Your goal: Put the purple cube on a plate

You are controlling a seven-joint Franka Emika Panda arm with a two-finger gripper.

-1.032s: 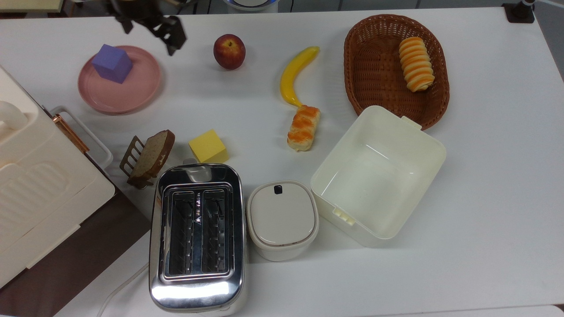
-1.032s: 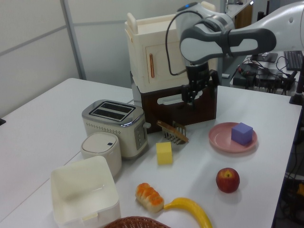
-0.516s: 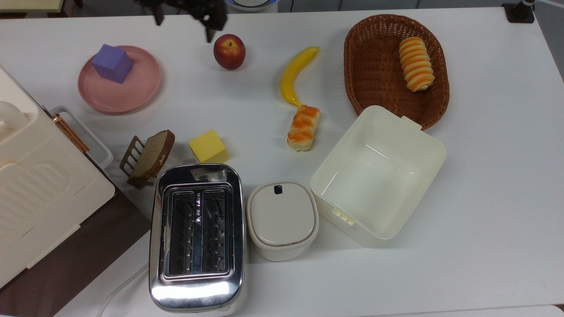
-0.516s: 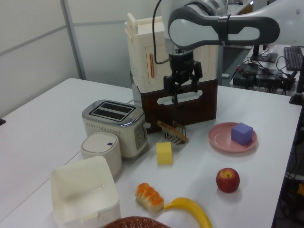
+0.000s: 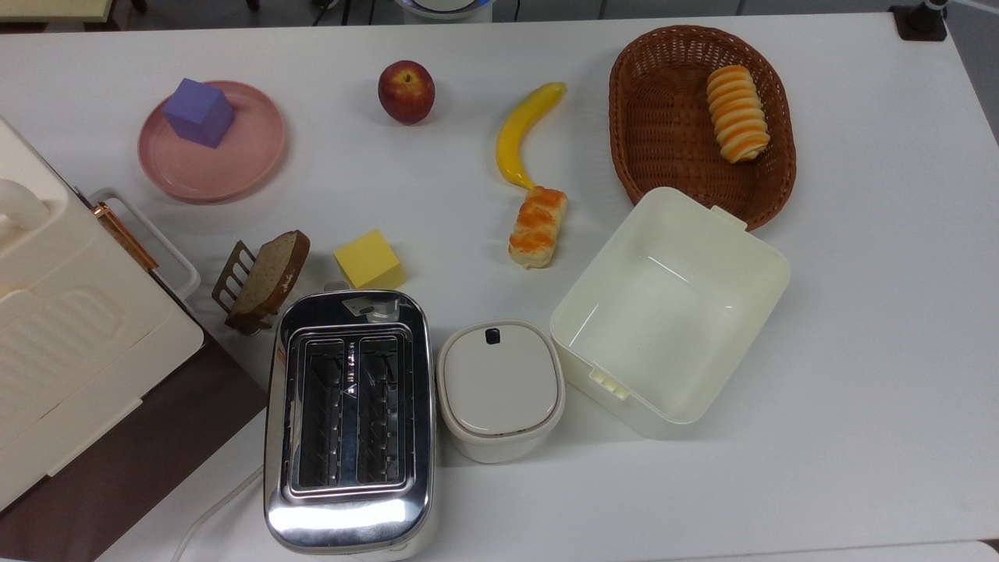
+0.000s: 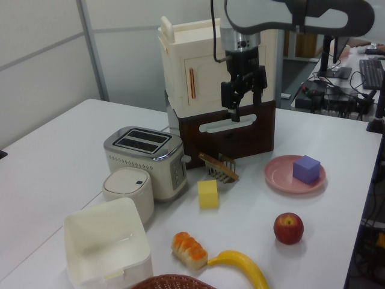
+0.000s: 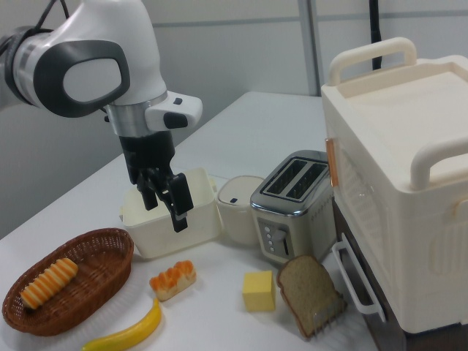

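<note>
— Where does the purple cube (image 5: 198, 112) lie?
— On the pink plate (image 5: 242, 168), toward the top view's upper left.
— And the gripper (image 6: 245, 99)?
— Raised above the table, fingers parted, holding nothing.

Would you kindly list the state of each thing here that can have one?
purple cube: resting on the plate, off-centre
plate: holding the cube
gripper: open, empty, raised
toaster: slots empty
square tub: open, empty
small container: lid on
basket: holding one striped pastry
bread slice: leaning on its rack
</note>
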